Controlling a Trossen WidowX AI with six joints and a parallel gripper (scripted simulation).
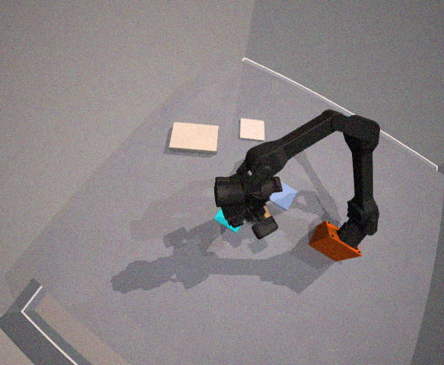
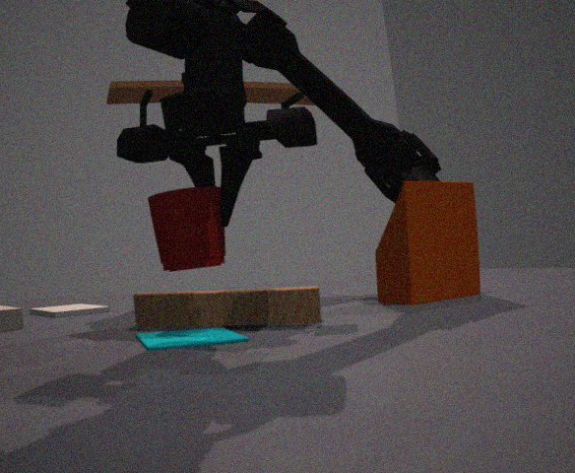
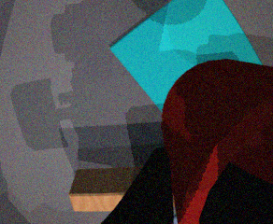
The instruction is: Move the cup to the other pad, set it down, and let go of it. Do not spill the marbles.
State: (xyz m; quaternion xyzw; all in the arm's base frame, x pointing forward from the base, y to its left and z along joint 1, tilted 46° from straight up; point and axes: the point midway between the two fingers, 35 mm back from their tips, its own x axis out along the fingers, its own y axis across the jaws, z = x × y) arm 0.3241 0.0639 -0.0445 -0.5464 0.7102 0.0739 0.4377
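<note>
Item: red cup (image 2: pixel 188 229), airborne over wooden bar (image 2: pixel 226 306)

My tool (image 2: pixel 216 206) grips its right rim wall (marbles unseen); judged rigid, light, tip-prone, so keep upright toward cyan pad (image 2: pixel 191 337).

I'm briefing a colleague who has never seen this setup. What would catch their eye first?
Probably the dark red cup, hanging in the air in the tool, which is shut on its rim above a wooden bar. Next, the bright cyan pad lying flat just in front of that bar, and the orange base block at the foot of the arm on the right.
</note>
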